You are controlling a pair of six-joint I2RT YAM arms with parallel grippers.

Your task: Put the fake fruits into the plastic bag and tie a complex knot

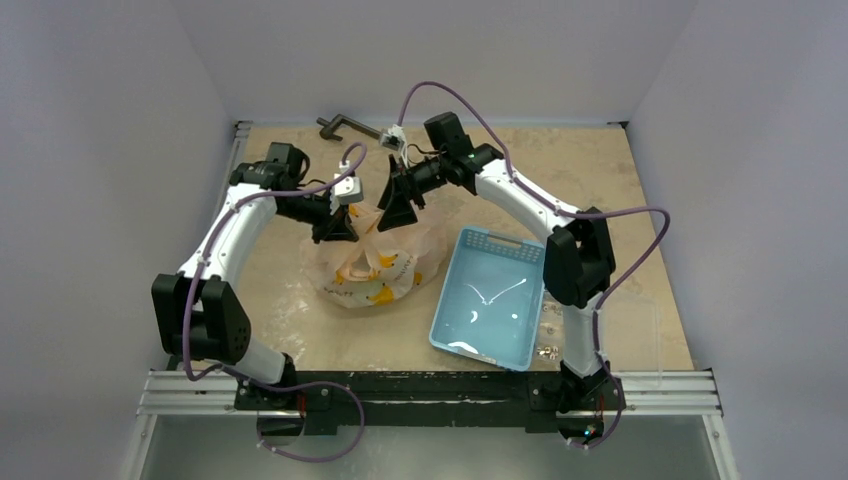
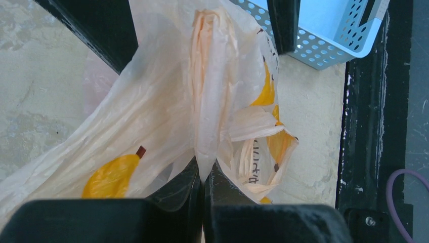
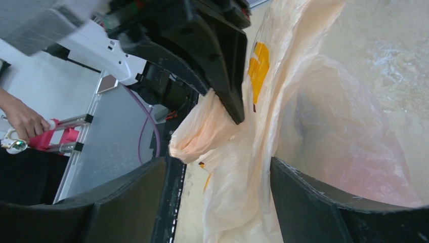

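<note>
The pale-orange plastic bag (image 1: pixel 375 272) with yellow marks lies on the table between both arms, its top pulled up. My left gripper (image 1: pixel 336 226) is shut on a bunched handle strip of the bag (image 2: pixel 207 101), which is pinched at the fingertips (image 2: pixel 204 174). My right gripper (image 1: pixel 398 212) is open just right of it, and its jaws stand wide on either side of a hanging fold of the bag (image 3: pixel 263 167) without gripping it. The fake fruits are hidden. Only a blurred reddish patch (image 3: pixel 354 167) shows through the film.
The light-blue perforated basket (image 1: pixel 490 295) stands right of the bag, and its corner shows in the left wrist view (image 2: pixel 329 35). A black clamp (image 1: pixel 345 125) lies at the table's back edge. A person's hand (image 3: pixel 20 119) is beyond the table's near rail.
</note>
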